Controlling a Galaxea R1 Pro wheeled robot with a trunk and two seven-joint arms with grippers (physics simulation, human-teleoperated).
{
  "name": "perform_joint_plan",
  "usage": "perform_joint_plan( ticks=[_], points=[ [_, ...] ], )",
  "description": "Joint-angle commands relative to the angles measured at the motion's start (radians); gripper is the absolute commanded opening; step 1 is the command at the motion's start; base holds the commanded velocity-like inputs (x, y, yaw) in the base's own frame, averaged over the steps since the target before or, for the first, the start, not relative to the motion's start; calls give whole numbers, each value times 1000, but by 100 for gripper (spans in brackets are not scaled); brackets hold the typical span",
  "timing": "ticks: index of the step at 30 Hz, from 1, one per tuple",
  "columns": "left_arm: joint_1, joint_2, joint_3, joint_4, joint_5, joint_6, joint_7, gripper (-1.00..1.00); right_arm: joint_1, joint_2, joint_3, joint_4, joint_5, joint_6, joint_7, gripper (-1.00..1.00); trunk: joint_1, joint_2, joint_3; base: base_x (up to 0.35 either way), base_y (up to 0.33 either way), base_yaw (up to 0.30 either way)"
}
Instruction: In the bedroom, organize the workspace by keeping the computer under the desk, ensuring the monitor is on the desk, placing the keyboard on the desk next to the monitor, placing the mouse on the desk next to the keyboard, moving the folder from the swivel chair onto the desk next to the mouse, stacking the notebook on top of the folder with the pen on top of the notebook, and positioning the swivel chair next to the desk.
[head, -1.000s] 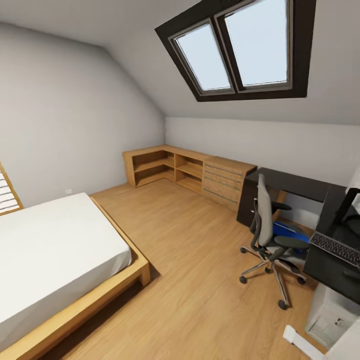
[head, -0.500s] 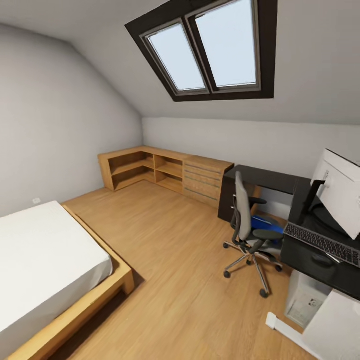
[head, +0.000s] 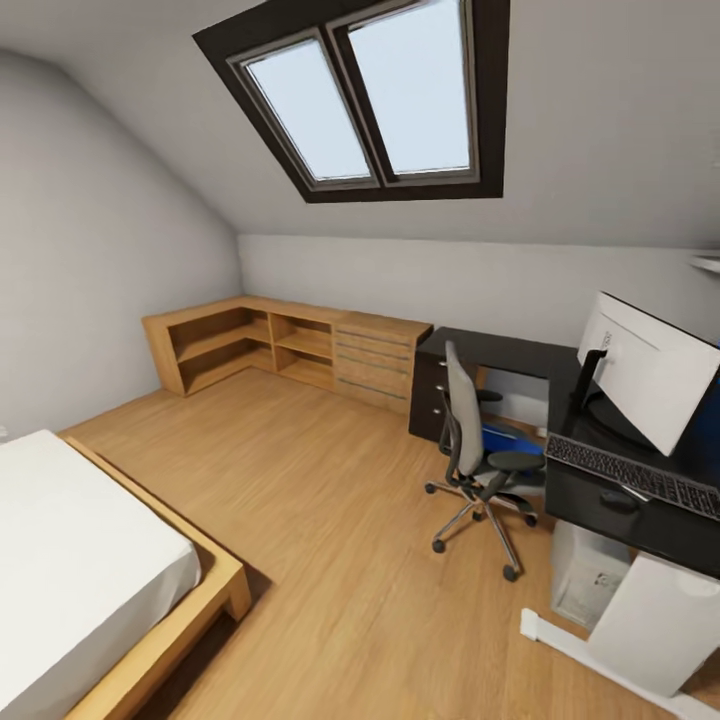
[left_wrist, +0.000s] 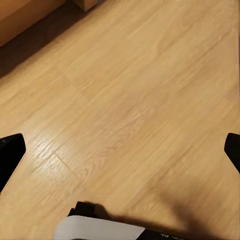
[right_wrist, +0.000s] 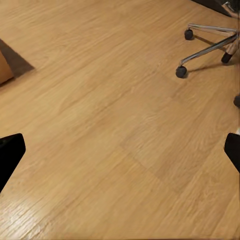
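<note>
1. Panning right since a second ago, the head camera has slid the bed (head: 80, 570) and wooden shelving (head: 290, 345) leftward.
2. The swivel chair (head: 470, 440) stands just beside the desk (head: 510, 352), the blue folder (head: 510, 440) on its seat.
3. Monitor (head: 655, 370), keyboard (head: 630, 478), mouse (head: 618, 500) sit on the desk; computer (head: 580, 580) beneath.
4. Both grippers' jaws stand apart, over bare floor (approach under way, probably).

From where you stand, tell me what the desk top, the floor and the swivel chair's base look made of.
The glossy black L-shaped desk top looks like lacquered or laminated board: a smooth dark surface with a faint sheen. The light floor looks like wood planks, with grain lines and plank seams. The grey office chair's five-star base looks like chromed metal: bright silvery spokes on black casters.
</note>
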Motion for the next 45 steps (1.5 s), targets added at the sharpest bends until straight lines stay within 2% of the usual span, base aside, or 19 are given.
perform_joint_plan(
  ticks=[1, 20, 45],
  points=[
    [0, 0, -1, 0, 6, -3, -1, 100, -1, 0, 1, 1, 1, -3, 0, 100, 0, -1, -1, 32, 117, -290],
    [0, 0, -1, 2, 7, -4, -1, 100, -1, -1, 1, 0, 0, -4, -1, 100, 0, -1, -1, 2, 26, -289],
    [0, 0, -1, 2, 6, -3, -1, 100, -1, -1, 0, 1, 0, -3, -1, 100, 0, -1, -2, 20, 292, -268]
  ],
)
